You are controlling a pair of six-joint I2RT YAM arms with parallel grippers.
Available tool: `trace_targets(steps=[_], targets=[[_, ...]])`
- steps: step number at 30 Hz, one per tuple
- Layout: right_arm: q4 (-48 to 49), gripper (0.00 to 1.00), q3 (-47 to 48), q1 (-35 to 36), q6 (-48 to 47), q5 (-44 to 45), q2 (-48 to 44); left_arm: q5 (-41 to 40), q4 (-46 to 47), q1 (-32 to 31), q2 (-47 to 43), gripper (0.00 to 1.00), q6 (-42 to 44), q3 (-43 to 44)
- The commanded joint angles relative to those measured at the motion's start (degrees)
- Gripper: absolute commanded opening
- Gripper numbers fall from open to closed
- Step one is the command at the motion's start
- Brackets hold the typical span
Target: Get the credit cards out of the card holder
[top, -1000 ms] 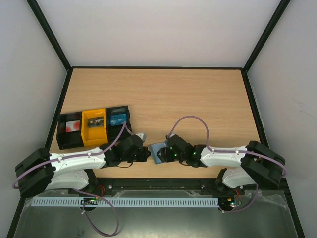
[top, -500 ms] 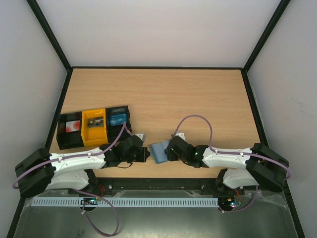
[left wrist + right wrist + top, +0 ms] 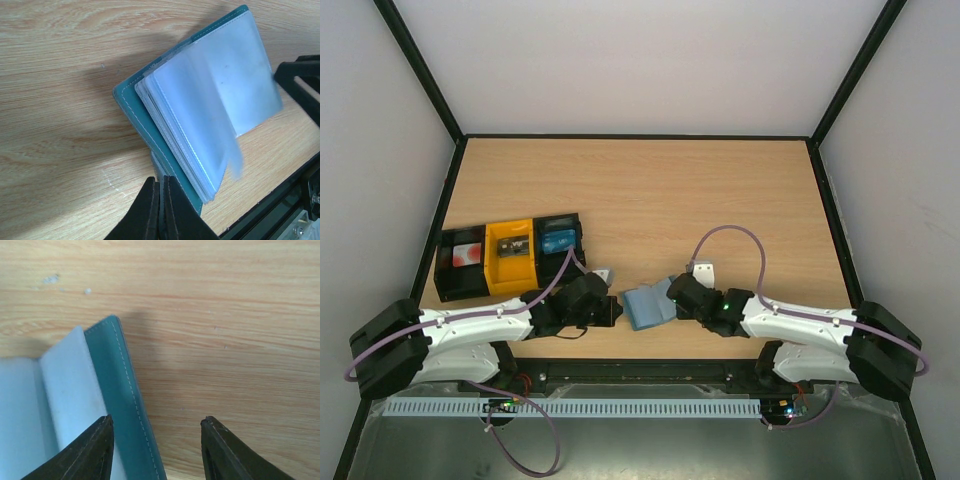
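The teal-blue card holder (image 3: 645, 305) lies open on the wooden table near the front edge, between the two arms. In the left wrist view its clear plastic sleeves (image 3: 210, 105) fan up from the teal cover. No card shows plainly inside them. My left gripper (image 3: 613, 311) is shut on the holder's pale tab at its left edge (image 3: 161, 182). My right gripper (image 3: 676, 297) is open at the holder's right edge. In the right wrist view (image 3: 157, 422) its left finger is over the pale inner panel, its right finger is over bare wood, and the teal cover (image 3: 122, 390) lies between them.
Three box trays stand at the left. A black one (image 3: 460, 262) holds a red-and-white card, a yellow one (image 3: 510, 255) stands in the middle, and a black one (image 3: 558, 243) holds a blue card. The table's front rail (image 3: 640, 372) runs just below the holder.
My right arm has drawn back to the right, off the holder. The holder now lies wider open. My left arm has not moved.
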Motion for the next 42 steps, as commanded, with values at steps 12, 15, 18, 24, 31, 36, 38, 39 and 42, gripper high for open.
trace_targets(steps=[12, 15, 18, 24, 31, 36, 38, 39, 42], targets=[[15.9, 0.44, -1.2, 0.4, -1.5, -22.1, -10.8, 1.5, 2.1, -0.1, -0.6, 0.03, 0.3, 0.6], [18.3, 0.48, -1.6, 0.8, -1.7, -22.8, -10.4, 1.8, 3.3, -0.1, 0.0, 0.03, 0.1, 0.3], [19.4, 0.54, -1.5, 1.0, -2.0, -22.8, -7.7, 2.3, 3.7, -0.1, 1.4, 0.03, 0.0, 0.5], [20.1, 0.6, -0.9, 2.4, -2.7, -20.9, -1.2, 2.5, 3.9, -0.1, 1.6, 0.03, -0.1, 0.5], [20.4, 0.65, -0.4, 2.6, -5.9, -19.4, 3.9, 1.9, 2.7, -0.1, 1.6, 0.03, 0.2, 0.8], [20.2, 0.66, -0.4, 2.6, -6.9, -18.8, 6.5, 1.8, 2.1, -0.1, 1.7, 0.03, 0.5, 1.4], [20.5, 0.67, -0.5, 2.6, -7.2, -19.1, 7.5, 1.8, 2.0, -0.1, 1.7, 0.03, 0.4, 1.6], [20.2, 0.67, -0.4, 2.6, -7.2, -18.7, 8.1, 1.7, 1.9, -0.1, 1.7, 0.03, 0.4, 1.7], [19.6, 0.67, -0.2, 2.7, -7.3, -17.3, 9.8, 1.5, 1.8, -0.1, 1.8, 0.03, 0.5, 1.6]])
